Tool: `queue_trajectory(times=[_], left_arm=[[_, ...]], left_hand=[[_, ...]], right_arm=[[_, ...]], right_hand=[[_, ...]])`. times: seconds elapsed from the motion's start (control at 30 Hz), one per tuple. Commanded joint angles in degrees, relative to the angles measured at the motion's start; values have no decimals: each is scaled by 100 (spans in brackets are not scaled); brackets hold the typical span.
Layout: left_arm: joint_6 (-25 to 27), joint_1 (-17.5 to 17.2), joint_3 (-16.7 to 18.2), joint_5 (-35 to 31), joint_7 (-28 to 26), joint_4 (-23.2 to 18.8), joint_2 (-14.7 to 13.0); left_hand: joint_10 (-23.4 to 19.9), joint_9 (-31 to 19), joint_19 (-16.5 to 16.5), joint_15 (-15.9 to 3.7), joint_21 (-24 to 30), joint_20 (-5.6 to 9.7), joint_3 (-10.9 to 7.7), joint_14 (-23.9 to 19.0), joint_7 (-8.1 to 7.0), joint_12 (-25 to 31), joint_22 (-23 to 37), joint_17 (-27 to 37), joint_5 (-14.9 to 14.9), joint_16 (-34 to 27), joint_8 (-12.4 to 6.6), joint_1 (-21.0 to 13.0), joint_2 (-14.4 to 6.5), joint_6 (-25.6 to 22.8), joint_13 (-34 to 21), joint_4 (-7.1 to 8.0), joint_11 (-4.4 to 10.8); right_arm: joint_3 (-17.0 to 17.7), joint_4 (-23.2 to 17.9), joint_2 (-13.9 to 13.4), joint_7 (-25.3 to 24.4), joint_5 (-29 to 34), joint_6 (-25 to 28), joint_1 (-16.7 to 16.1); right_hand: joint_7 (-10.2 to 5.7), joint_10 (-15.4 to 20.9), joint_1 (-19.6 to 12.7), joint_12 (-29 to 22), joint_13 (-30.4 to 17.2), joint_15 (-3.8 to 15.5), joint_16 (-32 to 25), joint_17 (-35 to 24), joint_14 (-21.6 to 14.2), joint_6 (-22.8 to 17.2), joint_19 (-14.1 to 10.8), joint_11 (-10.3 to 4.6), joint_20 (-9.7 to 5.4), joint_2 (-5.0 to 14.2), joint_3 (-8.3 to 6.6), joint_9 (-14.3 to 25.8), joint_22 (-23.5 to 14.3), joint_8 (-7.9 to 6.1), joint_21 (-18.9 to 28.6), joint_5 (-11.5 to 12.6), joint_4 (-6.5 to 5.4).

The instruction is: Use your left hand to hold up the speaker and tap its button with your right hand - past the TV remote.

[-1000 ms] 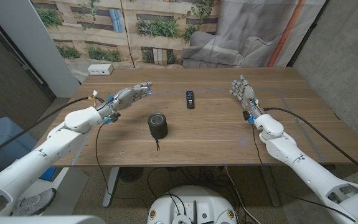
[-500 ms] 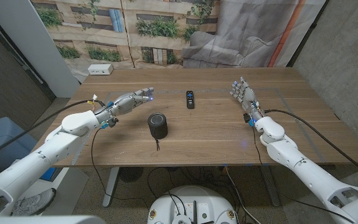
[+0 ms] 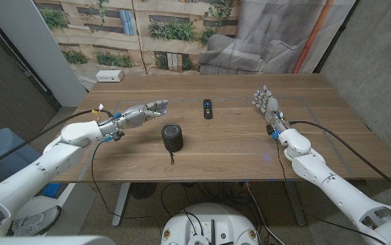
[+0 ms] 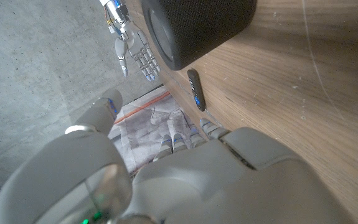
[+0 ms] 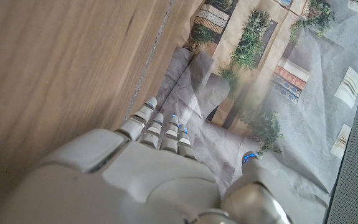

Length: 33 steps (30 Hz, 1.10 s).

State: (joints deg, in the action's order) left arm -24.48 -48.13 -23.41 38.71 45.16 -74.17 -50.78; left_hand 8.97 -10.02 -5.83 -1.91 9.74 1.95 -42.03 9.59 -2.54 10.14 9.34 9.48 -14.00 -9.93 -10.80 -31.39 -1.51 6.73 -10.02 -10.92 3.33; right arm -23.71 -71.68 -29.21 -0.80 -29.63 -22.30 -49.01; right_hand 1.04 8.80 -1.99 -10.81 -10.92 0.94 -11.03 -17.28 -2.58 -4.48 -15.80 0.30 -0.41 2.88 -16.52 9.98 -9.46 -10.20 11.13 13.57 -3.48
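Note:
A small black cylindrical speaker (image 3: 172, 137) stands upright near the table's front middle, a short cord trailing toward the front edge. The black TV remote (image 3: 207, 108) lies behind it, a little to the right. My left hand (image 3: 143, 112) hovers open to the left of the speaker, fingers stretched toward it, a short gap between them. In the left wrist view the speaker (image 4: 194, 28) looms close ahead, with the remote (image 4: 195, 91) beyond it. My right hand (image 3: 266, 103) stands open at the table's right side, fingers up, well apart from the remote.
A white power strip (image 3: 109, 76) sits at the table's (image 3: 236, 146) far left corner. Cables run from both arms along the tabletop. A printed backdrop and grey cloth hang behind the table.
My left hand has dropped lower and edged toward the speaker, its forearm flattening out. My right hand has barely shifted.

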Motion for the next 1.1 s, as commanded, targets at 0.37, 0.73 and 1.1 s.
queue_trajectory(times=[0.37,0.73,1.1], left_arm=[[-109,592,-333,-600,983,279,-374],[-759,1146,-700,-1214,1369,842,-141],[-1122,1518,-968,-1591,1521,1123,-45]], left_hand=[[161,-12,-154,-21,35,130,-60,223,-85,35,5,11,-29,-8,-9,-262,104,251,-8,-1,39],[108,-11,-194,-160,44,162,-39,234,-222,67,3,12,106,-17,-117,-390,265,60,-5,-1,158],[171,-10,-287,-204,17,173,-24,269,-241,38,3,12,237,-6,-65,-493,392,219,-4,2,152]], right_arm=[[-118,18,63,-271,291,-11,23],[-173,-29,101,-485,467,-16,-36],[-198,-27,144,-617,552,-51,-101]], right_hand=[[-5,10,-30,-23,-14,28,-31,31,-28,23,-19,-25,-23,65,-56,9,-9,-39,-32,25,12],[-11,16,-34,-27,-13,26,-38,50,-37,26,-20,-30,-24,78,-63,9,-9,-41,-34,25,13],[-7,20,-34,-30,-12,25,-42,64,-39,36,-23,-40,-25,84,-66,9,-10,-39,-35,24,12]])
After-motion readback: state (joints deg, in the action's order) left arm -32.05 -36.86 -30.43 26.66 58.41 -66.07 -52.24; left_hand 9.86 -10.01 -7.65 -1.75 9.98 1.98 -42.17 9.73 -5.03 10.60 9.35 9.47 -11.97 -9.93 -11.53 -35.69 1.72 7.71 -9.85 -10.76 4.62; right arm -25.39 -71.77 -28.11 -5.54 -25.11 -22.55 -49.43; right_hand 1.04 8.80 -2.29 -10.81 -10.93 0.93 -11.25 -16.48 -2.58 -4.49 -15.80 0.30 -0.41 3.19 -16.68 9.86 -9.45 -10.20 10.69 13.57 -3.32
